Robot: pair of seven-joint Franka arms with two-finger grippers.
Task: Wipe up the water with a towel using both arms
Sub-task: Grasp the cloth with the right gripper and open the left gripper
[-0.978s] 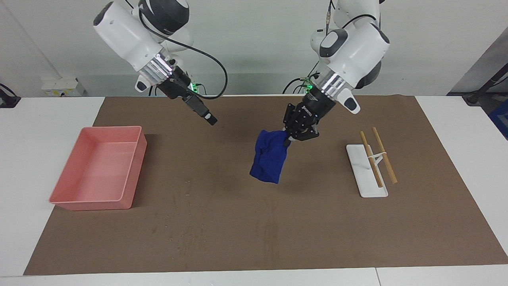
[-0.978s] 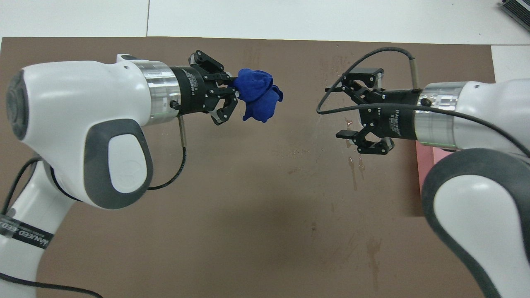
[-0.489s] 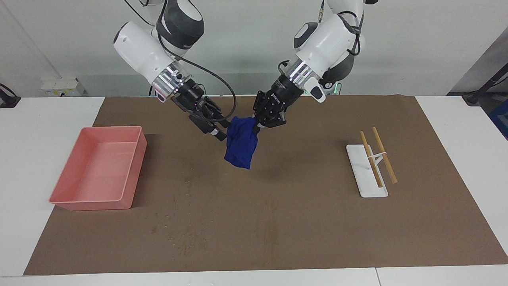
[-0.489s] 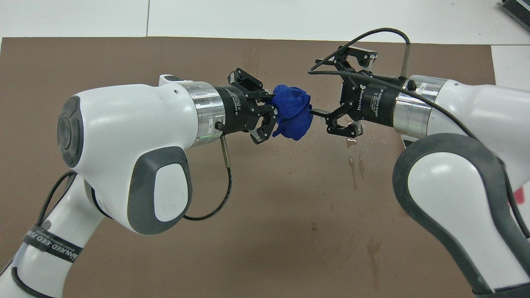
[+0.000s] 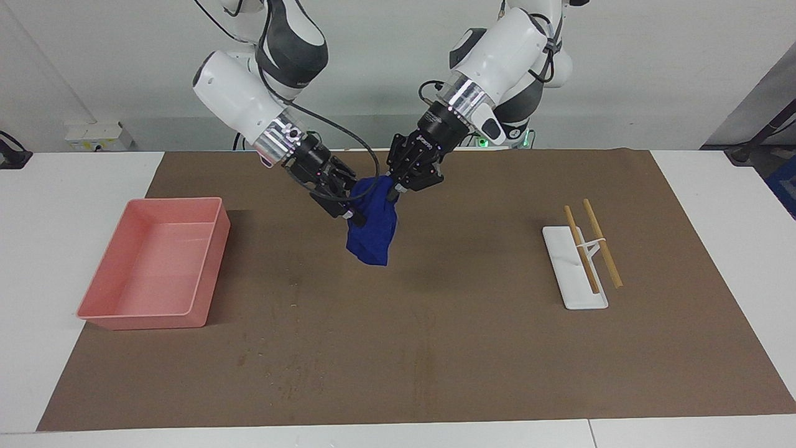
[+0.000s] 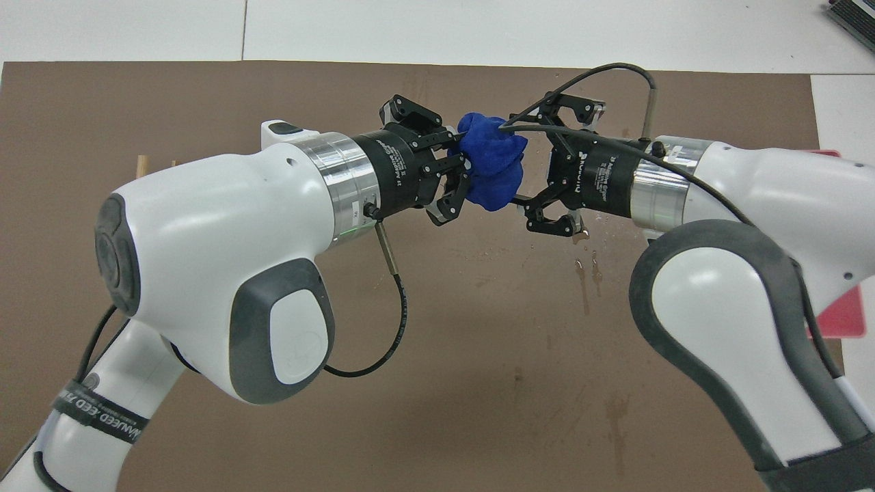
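Hanging bunched from the left gripper (image 5: pixel 393 188), which pinches its upper corner, the towel (image 5: pixel 373 225) droops clear of the brown mat (image 5: pixel 497 348). The right gripper (image 5: pixel 347 210) sits just beside it, fingers spread against the cloth's right-arm-end edge, not yet closed. The towel's long axis runs straight down, between the two tools. Water (image 5: pixel 292 373) specks lie below on the mat, toward the right arm's end. Judgement: the right gripper must close on the free edge before spreading.
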